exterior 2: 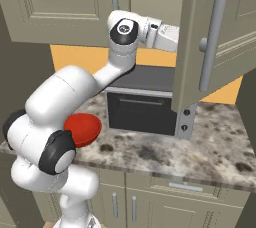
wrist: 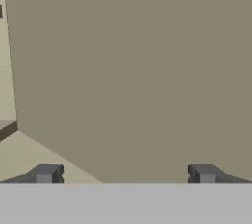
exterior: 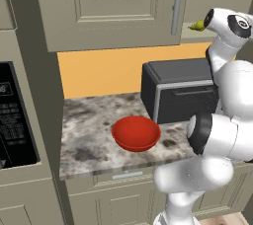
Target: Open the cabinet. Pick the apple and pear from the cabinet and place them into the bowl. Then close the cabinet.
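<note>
The cabinet (exterior: 113,7) has its left door shut, and its right door (exterior 2: 200,37) stands swung out toward the right base camera. My arm reaches up into the open side, with the hand behind that door. In the hand view my gripper (wrist: 125,175) is open, its fingertips (wrist: 47,174) wide apart with nothing between them, facing a plain beige inner wall. The yellow-green pear (exterior: 198,25) peeks out on the cabinet's floor just left of my wrist. The apple is hidden. The red bowl (exterior: 136,132) sits on the counter below, partly behind my arm in the right base view (exterior 2: 86,127).
A dark toaster oven stands on the marble counter (exterior: 89,140) right of the bowl, under the cabinet. The open door's long handle (exterior 2: 212,42) juts out over the counter. A tall unit with a black panel (exterior: 15,115) bounds the left.
</note>
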Tool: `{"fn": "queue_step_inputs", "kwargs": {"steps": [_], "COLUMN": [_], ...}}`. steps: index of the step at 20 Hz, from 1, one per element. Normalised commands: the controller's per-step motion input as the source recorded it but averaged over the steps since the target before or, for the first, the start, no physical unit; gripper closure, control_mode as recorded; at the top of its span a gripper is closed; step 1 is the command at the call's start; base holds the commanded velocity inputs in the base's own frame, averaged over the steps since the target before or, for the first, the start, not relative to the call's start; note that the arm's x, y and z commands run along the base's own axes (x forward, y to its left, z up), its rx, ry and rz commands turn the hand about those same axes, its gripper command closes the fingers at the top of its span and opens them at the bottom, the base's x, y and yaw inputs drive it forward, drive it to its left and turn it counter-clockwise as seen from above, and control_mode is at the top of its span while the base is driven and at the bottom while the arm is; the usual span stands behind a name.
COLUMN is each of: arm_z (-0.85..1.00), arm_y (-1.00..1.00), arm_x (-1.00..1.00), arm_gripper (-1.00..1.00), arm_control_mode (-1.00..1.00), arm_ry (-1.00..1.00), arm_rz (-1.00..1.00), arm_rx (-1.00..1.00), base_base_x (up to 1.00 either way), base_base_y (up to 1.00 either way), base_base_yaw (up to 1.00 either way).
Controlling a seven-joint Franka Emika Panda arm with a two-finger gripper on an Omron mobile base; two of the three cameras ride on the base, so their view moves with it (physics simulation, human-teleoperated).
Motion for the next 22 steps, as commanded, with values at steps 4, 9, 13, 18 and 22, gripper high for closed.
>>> {"fn": "queue_step_inputs", "kwargs": {"steps": [4, 9, 13, 18, 22], "arm_z": [0.00, 0.00, -0.01, 0.00, 0.00], "arm_y": [0.33, 0.40, 0.52, 0.58, 0.64], "arm_x": [0.00, 0.00, 0.00, 0.00, 0.00], "arm_gripper": [-1.00, -1.00, -1.00, -1.00, -1.00], "arm_control_mode": [-1.00, -1.00, -1.00, -1.00, -1.00], "arm_ry": [0.00, 0.00, 0.00, 0.00, -0.01], "arm_rz": [0.37, 0.38, 0.43, 0.38, 0.35], "arm_rx": [0.00, 0.00, 0.00, 0.00, 0.00], "base_base_x": [0.00, 0.00, 0.00, 0.00, 0.00], "base_base_y": [0.00, 0.00, 0.00, 0.00, 0.00], "base_base_yaw": [0.00, 0.00, 0.00, 0.00, 0.00]}}
